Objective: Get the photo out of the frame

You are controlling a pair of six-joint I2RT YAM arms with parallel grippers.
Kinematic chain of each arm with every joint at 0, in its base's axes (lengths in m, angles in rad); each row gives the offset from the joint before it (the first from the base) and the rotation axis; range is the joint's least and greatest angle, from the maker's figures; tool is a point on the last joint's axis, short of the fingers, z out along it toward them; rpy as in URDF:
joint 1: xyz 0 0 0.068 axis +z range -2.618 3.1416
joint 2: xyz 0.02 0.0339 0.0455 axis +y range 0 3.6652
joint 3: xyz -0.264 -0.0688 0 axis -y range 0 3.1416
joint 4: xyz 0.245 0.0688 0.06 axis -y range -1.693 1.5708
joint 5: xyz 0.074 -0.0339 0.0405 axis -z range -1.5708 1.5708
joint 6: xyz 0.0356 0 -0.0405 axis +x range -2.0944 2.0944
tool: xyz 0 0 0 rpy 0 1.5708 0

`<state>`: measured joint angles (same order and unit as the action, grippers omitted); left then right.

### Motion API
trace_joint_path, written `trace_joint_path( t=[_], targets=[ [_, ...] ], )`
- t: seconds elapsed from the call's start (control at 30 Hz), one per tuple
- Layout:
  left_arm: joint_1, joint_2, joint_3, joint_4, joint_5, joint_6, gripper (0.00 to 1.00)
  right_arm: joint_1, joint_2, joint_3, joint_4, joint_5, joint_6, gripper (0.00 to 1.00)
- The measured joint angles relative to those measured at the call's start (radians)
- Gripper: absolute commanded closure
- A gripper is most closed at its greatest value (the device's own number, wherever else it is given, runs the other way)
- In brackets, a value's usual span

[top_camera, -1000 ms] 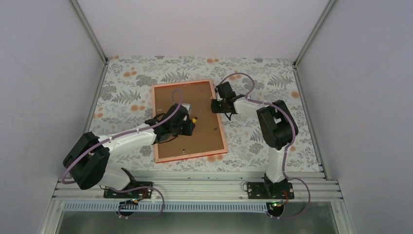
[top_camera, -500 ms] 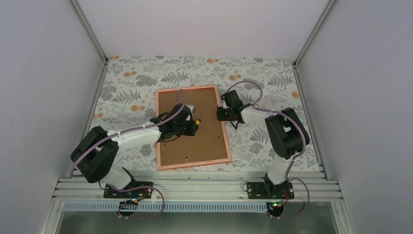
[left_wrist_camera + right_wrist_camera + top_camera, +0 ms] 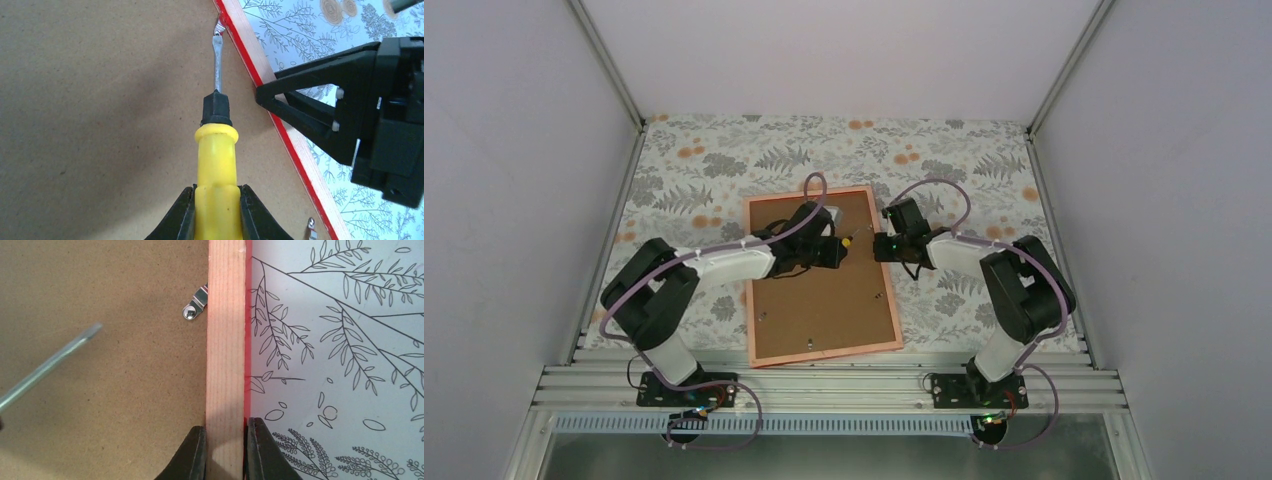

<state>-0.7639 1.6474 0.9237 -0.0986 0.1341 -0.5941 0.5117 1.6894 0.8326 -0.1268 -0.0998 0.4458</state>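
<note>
The frame [image 3: 824, 354] lies face down on the desk, between the two arms, with its brown backing [image 3: 824, 300] turned up. The photo cannot be seen. A cloth [image 3: 704, 160] printed with grey leaves and orange flowers covers the desk. Plain pale walls [image 3: 514, 150] close it in on three sides, and aluminium rails [image 3: 824, 385] run along the near edge where the arms are bolted.

The left tool [image 3: 216, 192] reaches over the backing and is clamped on the yellow handle of a screwdriver [image 3: 216, 160]. The blade points at a small metal clip [image 3: 219, 29] by the frame's right rail. Whether tip and clip touch cannot be told.

The right tool [image 3: 226, 432] pinches that same rail, one finger [image 3: 196, 455] on the backing side and the other on the red outer edge, which rests on the cloth. From the right wrist the clip [image 3: 196, 304] shows just ahead of the grip, with the screwdriver's shaft coming in from the left.
</note>
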Motion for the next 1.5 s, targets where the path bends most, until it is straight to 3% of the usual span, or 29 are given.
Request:
trace_joint_path(
  t=[0.67, 1.5],
  targets=[
    [0.0, 0.163, 0.085, 0.046, 0.084, 0.011, 0.98, 0.0, -0.008, -0.022, 0.03, -0.002, 0.009, 0.9],
    [0.008, 0.193, 0.11, 0.064, 0.06, -0.004, 0.98, 0.0, -0.011, -0.031, 0.045, -0.002, 0.01, 0.9]
  ],
)
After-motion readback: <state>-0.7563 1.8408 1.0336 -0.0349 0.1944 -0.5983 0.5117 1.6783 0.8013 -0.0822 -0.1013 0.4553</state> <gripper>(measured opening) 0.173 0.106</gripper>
